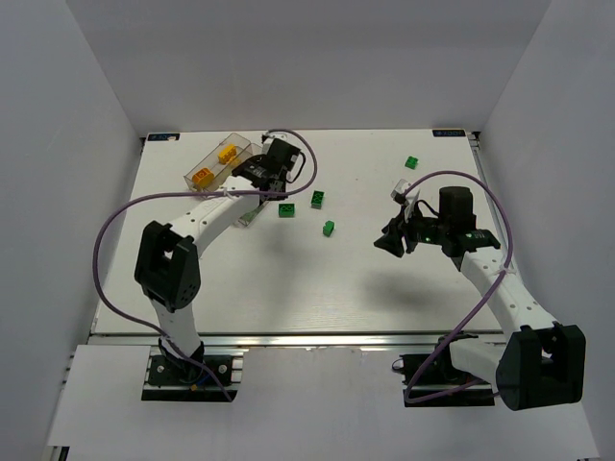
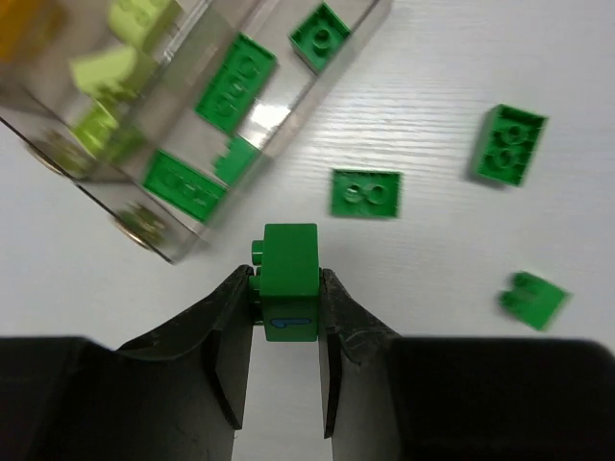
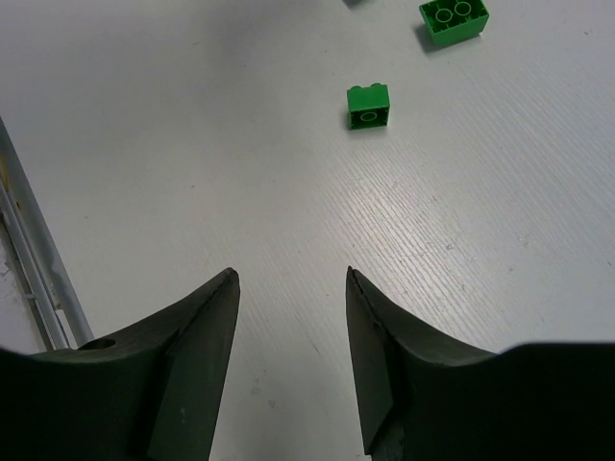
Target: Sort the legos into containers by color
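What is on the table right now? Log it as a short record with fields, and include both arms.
left gripper: shut on dark green studded brick, next to the tray
right gripper: open, holding nothing
clear plastic compartment tray: holds orange lego, yellow lego, lime lego, dark green lego
loose dark green bricks: four; three mid-table, one towards the far right
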`<state>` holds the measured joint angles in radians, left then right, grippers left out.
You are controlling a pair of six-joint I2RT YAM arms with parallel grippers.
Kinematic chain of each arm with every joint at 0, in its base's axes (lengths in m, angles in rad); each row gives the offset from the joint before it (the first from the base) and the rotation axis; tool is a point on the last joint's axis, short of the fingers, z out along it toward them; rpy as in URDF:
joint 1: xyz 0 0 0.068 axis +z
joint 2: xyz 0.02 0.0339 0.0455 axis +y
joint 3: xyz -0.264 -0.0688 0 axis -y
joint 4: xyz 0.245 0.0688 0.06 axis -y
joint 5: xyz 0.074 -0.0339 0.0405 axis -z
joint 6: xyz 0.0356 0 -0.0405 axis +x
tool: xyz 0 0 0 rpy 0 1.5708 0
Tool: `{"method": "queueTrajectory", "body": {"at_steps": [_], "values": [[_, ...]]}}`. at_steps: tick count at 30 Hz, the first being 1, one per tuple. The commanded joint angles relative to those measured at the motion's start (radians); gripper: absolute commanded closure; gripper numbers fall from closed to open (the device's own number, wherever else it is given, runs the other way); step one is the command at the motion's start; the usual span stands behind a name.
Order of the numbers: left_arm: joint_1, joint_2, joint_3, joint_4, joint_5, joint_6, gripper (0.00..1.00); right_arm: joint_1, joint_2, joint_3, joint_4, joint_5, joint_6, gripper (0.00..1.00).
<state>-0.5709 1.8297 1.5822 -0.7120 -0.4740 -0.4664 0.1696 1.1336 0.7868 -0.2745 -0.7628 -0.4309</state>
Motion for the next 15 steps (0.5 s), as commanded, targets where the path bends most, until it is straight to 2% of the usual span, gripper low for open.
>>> {"method": "queueTrajectory", "body": {"at_steps": [1, 7, 11, 13, 15], "values": [[0.016, 0.022, 0.018, 0.035, -0.133, 0.360, 1.00, -0.005, -0.008, -0.015, 0.005, -0.027, -0.017, 0.46], [0.054, 0.146, 0.087, 0.039, -0.179, 0.547, 1.00, -0.004, -0.008, -0.014, 0.000, -0.023, -0.023, 0.46], [0.078, 0.193, 0.148, 0.057, -0.190, 0.581, 1.00, -0.005, -0.008, -0.011, -0.009, -0.017, -0.031, 0.46], [0.092, 0.204, 0.160, 0.063, -0.198, 0.592, 0.94, -0.005, -0.008, -0.012, -0.011, -0.015, -0.037, 0.46], [0.098, 0.215, 0.164, 0.072, -0.206, 0.598, 0.81, -0.005, -0.005, -0.015, -0.011, -0.015, -0.040, 0.46]]}}
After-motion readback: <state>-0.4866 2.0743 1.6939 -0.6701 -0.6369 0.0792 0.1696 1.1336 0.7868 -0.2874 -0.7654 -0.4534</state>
